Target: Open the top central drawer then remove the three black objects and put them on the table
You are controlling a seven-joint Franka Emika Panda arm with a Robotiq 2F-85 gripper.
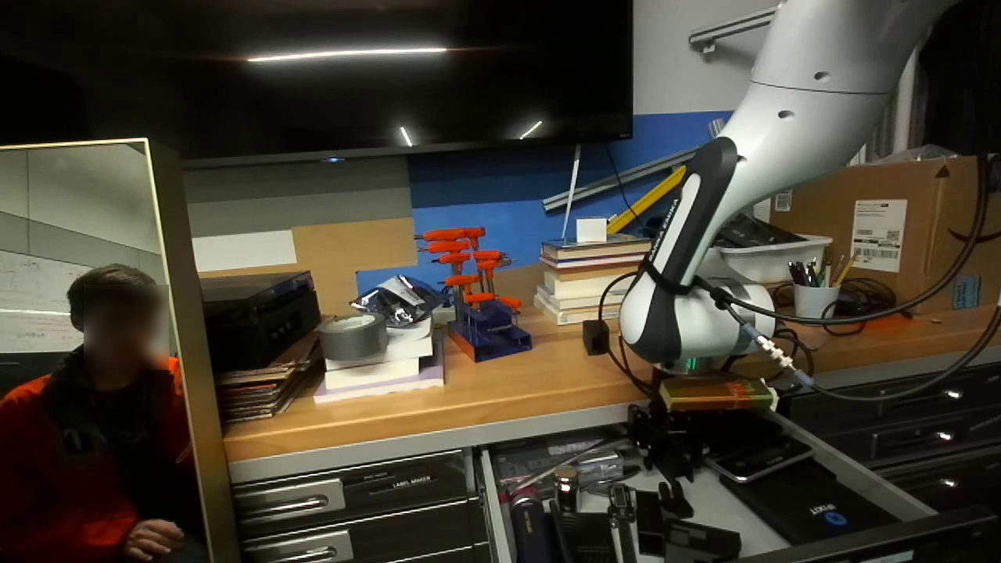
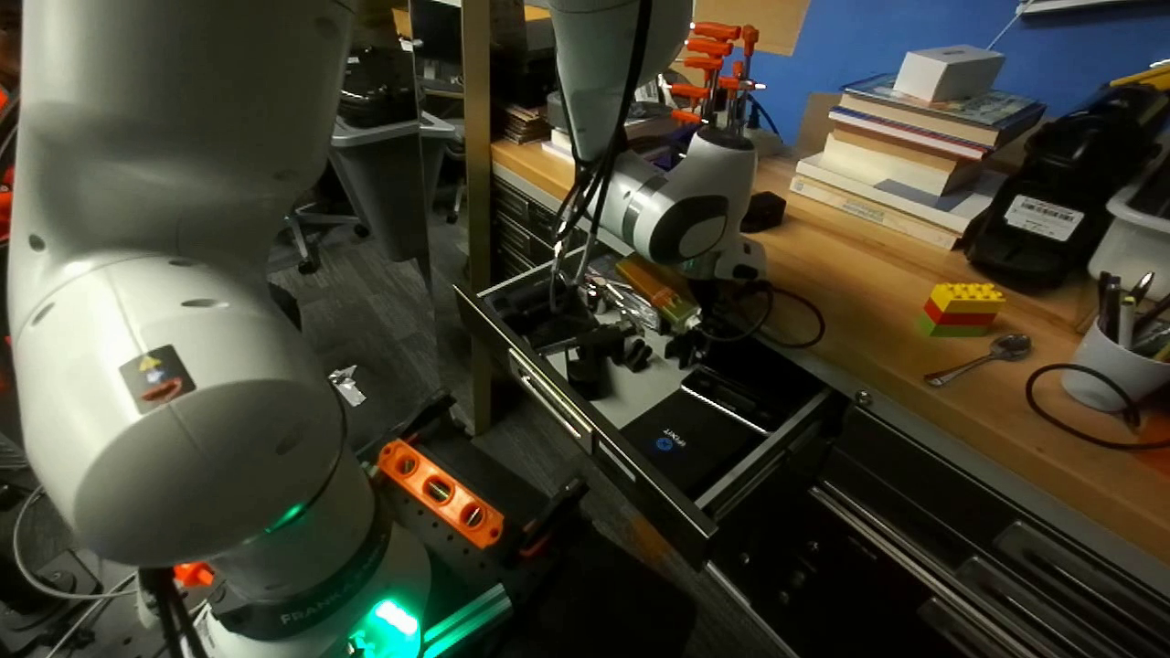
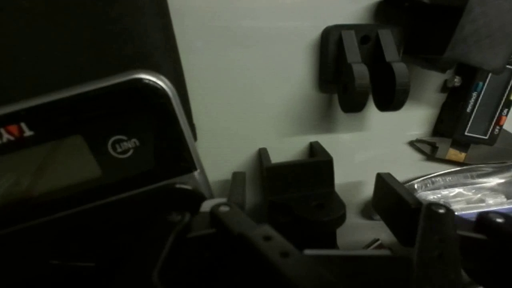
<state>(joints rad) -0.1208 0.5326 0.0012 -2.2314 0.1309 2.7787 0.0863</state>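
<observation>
The end effector [image 3: 316, 195] is hanging unclenched, flat fingers [image 3: 396, 206] framing a chunky, pronged black bracket [image 3: 302, 188] in the smooth-floored drawer [image 3: 248, 80].

Looks like smooth metal on the top central drawer [image 2: 594, 437], smooth wood on the table [image 1: 520, 387] above it and, inside the drawer, matt plastic on the pronged black object [image 3: 354, 84], shiny film on the clear packet [image 3: 468, 191].

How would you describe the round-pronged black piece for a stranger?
Find the open drawer under the wooden table. In the wrist view, the piece lies left of the caliper. Unlike the square-tipped piece between the gripper's fingers, its two prongs end rounded.
</observation>
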